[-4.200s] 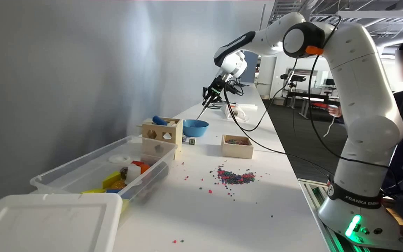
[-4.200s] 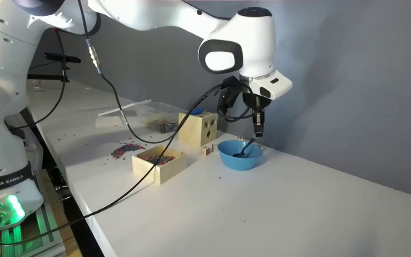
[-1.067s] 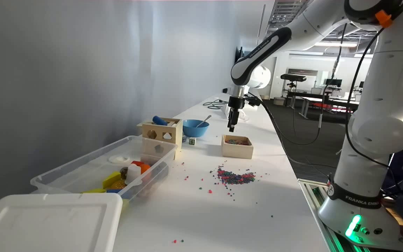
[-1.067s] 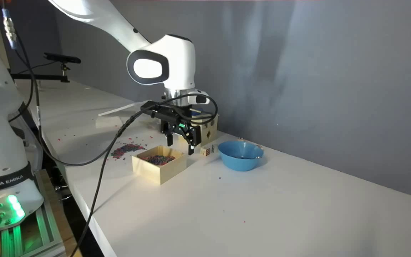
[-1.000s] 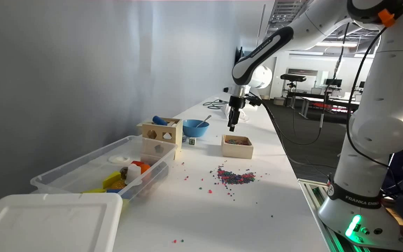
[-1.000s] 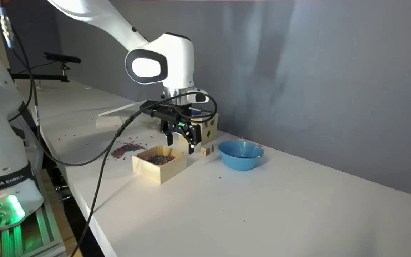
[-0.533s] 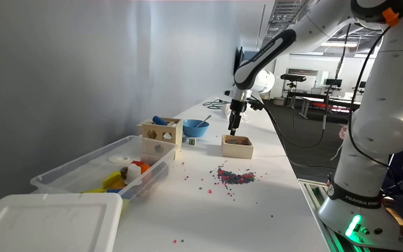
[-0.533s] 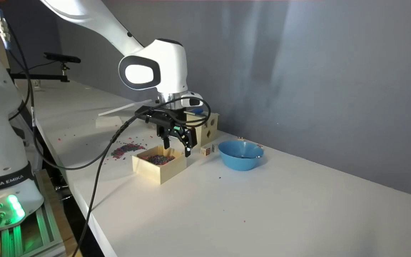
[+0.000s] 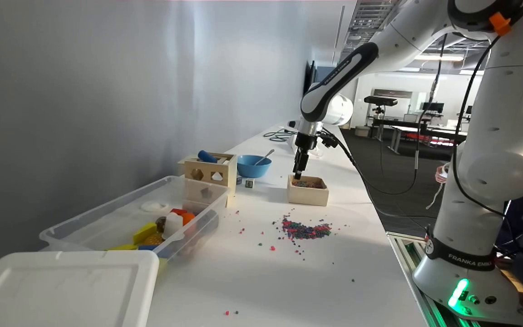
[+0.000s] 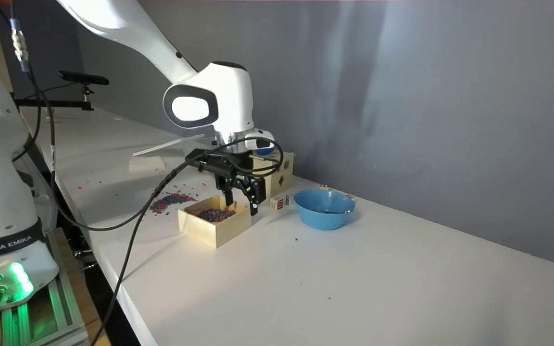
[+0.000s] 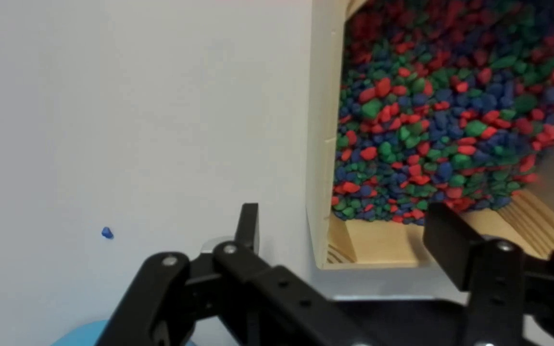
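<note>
Prob. pre-grasp step: gripper [image 10: 242, 206] is astride wooden box [image 10: 199, 231] wall, fingers wide apart w/ nothing held; next likely needs lowering & closing.

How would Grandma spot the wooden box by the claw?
Over the long white table, find the black, open claw. Nearest it sits a low, lidless wooden box. The taller shape-sorter cube has holes; this one holds red, green and blue pebbles.
</note>
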Available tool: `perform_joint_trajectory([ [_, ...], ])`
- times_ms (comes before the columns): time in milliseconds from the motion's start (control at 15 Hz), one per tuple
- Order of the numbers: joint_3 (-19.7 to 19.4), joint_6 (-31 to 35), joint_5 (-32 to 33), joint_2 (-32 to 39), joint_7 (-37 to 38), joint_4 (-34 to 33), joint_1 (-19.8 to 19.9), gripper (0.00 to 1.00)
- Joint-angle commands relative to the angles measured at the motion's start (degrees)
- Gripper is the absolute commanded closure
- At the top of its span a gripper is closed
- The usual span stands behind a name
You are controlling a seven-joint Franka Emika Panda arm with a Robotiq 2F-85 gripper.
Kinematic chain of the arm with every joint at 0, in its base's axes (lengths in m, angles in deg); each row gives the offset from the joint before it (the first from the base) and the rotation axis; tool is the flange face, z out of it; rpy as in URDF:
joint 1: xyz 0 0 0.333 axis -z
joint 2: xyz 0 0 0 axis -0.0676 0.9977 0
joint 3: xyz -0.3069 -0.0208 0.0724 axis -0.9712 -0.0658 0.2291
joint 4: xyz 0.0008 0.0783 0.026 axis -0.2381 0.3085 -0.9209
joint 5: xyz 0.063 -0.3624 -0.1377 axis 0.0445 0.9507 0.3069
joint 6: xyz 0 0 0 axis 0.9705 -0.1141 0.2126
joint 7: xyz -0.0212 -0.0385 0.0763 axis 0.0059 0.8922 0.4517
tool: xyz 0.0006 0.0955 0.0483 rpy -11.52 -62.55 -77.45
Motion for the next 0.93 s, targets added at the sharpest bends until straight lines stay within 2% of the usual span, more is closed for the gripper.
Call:
perform_joint_trajectory([
  [0, -0.38, 1.4, -1.5, 2.49, 0.99, -1.39, -0.18, 0.19],
  [67, -0.33, 1.48, -1.81, 2.94, 1.12, -1.7, -0.04, 0.38],
  [600, 0.09, 1.43, -3.17, 5.19, 2.38, -4.45, 0.94, 0.95],
  [733, 0.0, 1.4, -1.8, 5.22, 3.51, -4.17, 0.96, 1.0],
  [867, -0.19, 0.96, 0.39, 4.99, 5.8, -4.16, 0.95, 0.96],
])
